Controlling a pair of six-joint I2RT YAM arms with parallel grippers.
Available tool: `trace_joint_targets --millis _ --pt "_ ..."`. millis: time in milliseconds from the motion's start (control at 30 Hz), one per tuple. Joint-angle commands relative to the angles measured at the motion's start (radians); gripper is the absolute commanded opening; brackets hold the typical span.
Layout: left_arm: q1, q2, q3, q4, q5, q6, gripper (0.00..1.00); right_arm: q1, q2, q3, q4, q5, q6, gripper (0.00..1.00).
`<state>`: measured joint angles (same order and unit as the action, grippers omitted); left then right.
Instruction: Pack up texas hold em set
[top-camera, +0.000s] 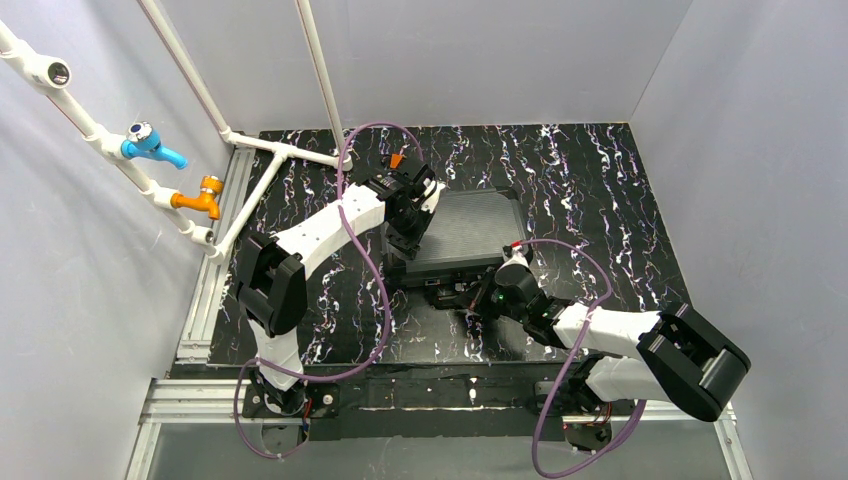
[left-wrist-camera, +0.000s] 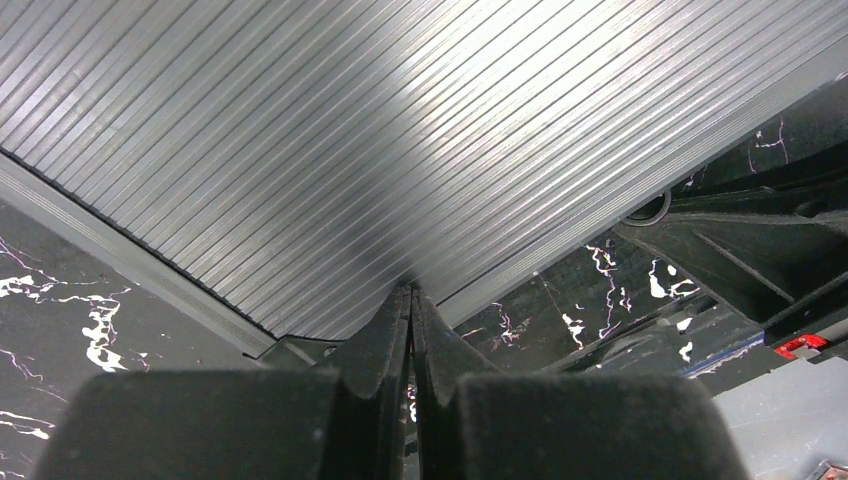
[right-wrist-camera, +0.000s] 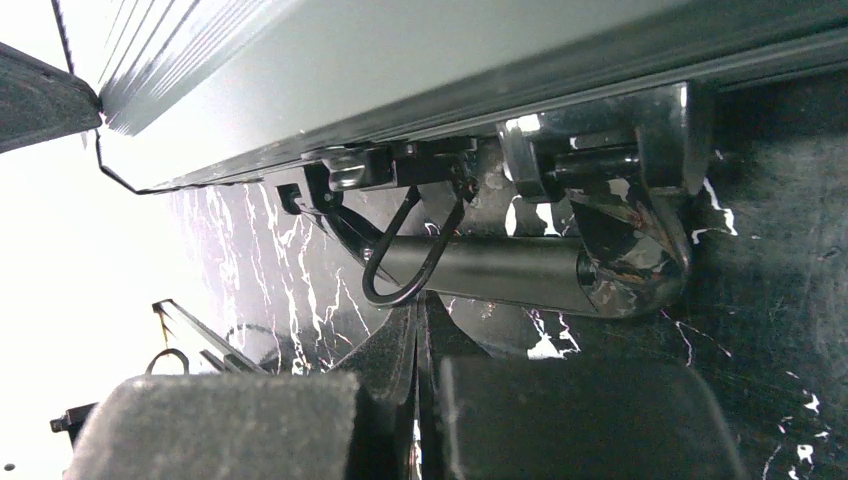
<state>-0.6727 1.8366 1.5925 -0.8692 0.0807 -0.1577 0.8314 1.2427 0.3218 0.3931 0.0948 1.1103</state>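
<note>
The texas hold em set shows only as its silver-grey ribbed case (top-camera: 470, 230), lid down, in the middle of the marbled mat; cards, chips and dice are hidden. My left gripper (top-camera: 424, 222) is shut and empty, its tips (left-wrist-camera: 411, 293) pressed on the lid's ribbed top (left-wrist-camera: 330, 140) near the left edge. My right gripper (top-camera: 480, 298) is shut and empty at the case's front side. Its tips (right-wrist-camera: 420, 305) sit just under the dark handle bar (right-wrist-camera: 500, 272), beside a hanging wire latch loop (right-wrist-camera: 385, 290).
A white pipe frame with a blue tap (top-camera: 150, 145) and an orange tap (top-camera: 200, 197) stands at the left. An aluminium rail (top-camera: 205, 290) borders the mat's left side. Grey walls close in the back and both sides.
</note>
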Motion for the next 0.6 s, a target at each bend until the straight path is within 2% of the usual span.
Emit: trace_joint_targets --millis 0,567 --pt "0.0 0.029 -0.02 -0.088 -0.062 0.01 0.0 -0.002 -0.02 0.036 0.019 0.019 -0.024 0.01" --pt "-0.001 0.02 -0.019 -0.09 -0.067 0.015 0.0 -0.02 0.038 0.101 -0.009 0.043 -0.081 0.01"
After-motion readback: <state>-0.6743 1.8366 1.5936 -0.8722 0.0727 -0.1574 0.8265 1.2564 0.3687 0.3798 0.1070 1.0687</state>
